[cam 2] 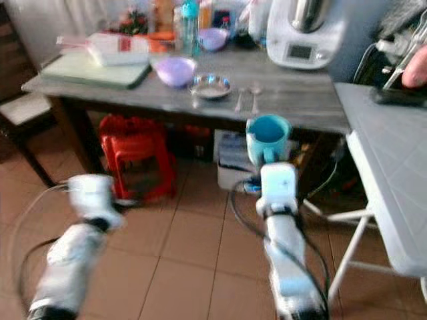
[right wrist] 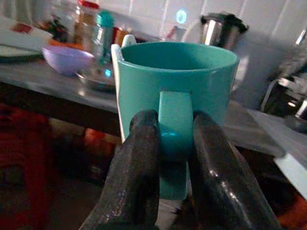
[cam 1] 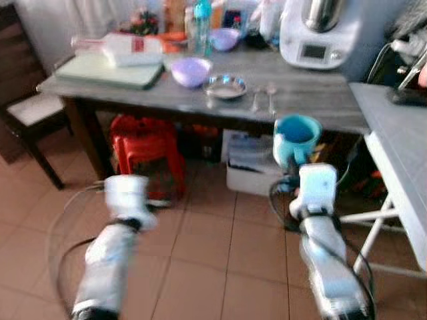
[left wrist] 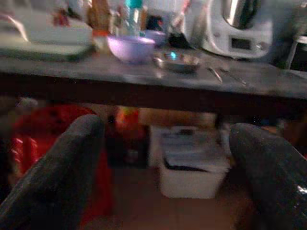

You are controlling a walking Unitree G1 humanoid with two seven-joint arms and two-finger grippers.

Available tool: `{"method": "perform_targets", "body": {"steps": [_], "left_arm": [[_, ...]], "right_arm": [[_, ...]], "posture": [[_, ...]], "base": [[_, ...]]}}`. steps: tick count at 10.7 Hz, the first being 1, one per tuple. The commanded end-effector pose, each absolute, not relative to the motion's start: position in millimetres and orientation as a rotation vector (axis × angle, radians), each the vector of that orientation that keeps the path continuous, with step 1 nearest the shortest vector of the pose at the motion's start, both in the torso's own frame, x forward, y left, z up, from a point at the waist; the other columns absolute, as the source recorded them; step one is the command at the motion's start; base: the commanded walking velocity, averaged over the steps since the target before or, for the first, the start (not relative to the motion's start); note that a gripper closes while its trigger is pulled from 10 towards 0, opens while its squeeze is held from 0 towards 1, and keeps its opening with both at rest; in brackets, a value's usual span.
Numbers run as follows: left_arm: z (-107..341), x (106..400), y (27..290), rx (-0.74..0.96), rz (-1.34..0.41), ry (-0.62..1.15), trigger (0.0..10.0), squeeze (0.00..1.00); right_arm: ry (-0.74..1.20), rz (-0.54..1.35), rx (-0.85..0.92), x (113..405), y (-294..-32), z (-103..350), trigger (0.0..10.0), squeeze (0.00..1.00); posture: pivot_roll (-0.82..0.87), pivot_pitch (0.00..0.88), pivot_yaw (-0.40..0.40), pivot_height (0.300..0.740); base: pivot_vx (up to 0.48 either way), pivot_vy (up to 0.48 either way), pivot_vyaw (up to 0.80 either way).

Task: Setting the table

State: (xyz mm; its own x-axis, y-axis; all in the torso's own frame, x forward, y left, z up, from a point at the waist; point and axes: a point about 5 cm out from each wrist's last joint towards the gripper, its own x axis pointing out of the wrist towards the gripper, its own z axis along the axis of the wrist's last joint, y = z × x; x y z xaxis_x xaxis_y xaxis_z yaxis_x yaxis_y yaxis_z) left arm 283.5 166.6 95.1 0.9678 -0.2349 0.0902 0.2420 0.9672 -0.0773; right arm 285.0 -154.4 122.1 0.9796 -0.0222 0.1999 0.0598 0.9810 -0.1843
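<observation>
Floor (cam 1: pixel 220 267): reddish-brown tiles, lower frame.
Surface (cam 1: pixel 313 97): grey wooden top, dark legs, upper frame.
Red stool (cam 1: pixel 143 157): beneath it.
Chair (cam 1: pixel 30 110): far left.

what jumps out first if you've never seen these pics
A teal mug, pinched by its handle in the right tool, is carried in the air in front of a grey table. On that table a purple bowl sits beside a small metal dish, with a white kitchen machine behind.

Table (cam 1: pixel 313 100) bare right of 2 spoons (cam 1: pixel 263 99).
</observation>
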Motion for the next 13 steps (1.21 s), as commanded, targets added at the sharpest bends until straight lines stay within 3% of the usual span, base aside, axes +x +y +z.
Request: {"method": "perform_targets", "body": {"steps": [1,4,13], "left_arm": [[94.5,277.3,163.7,-0.063,-0.246,-0.083,10.0,0.0],[85.7,261.6,167.6,-0.051,-0.251,-0.051,10.0,0.0],[89.4,257.6,149.6,-0.106,-0.32,-0.043,10.0,0.0]], "right_arm": [[-0.208,-0.07,-0.202,278.0,-165.4,125.4,10.0,0.0],[-0.194,-0.07,-0.204,273.0,-165.3,122.4,10.0,0.0],[-0.226,-0.033,-0.207,280.4,-156.2,136.0,10.0,0.0]], "posture": [[0.12,0.0,-0.01,0.74],[0.12,0.0,-0.009,0.74],[0.13,0.0,-0.024,0.74]], "base": [[0.345,0.0,0.0],[0.421,0.0,0.0],[0.419,0.0,0.0]]}}
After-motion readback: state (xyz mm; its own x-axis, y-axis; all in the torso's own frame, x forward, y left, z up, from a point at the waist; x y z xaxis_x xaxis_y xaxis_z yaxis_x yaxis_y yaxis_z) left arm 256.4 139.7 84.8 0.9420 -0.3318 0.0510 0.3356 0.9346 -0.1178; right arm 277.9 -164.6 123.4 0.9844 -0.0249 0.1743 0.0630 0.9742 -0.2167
